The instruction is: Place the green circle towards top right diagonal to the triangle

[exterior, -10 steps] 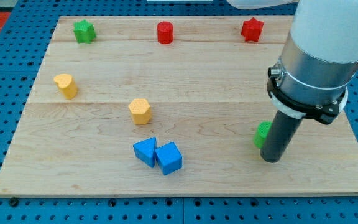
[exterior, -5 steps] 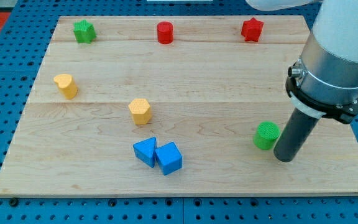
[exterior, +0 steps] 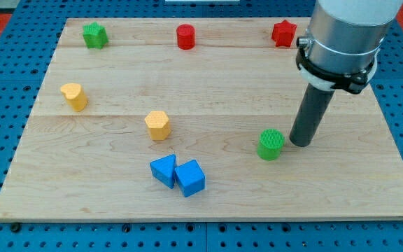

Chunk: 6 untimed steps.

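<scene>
- Now, in the camera view, the green circle (exterior: 271, 143) is a ribbed-topped cylinder on the pale wooden board (exterior: 208, 84), to the view's right of the blue triangle (exterior: 164, 170) and slightly higher.
- The blue cube (exterior: 190, 178) touches that triangle.
- My tip (exterior: 300, 143), a smooth dark rod without fingers, holds nothing and stands just to the right of the circle.
</scene>
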Motion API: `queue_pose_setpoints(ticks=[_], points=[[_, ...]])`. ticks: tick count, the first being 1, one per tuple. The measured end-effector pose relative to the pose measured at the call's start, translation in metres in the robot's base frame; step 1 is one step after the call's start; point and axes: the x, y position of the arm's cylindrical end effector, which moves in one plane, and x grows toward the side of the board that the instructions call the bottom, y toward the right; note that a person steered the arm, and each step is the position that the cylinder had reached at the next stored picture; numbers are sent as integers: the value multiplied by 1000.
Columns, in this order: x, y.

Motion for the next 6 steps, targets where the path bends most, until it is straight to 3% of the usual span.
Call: queue_pose_setpoints(ticks=[2, 4, 5, 6], points=[[-18, 50], [-35, 39], [-30, 35], [11, 36]])
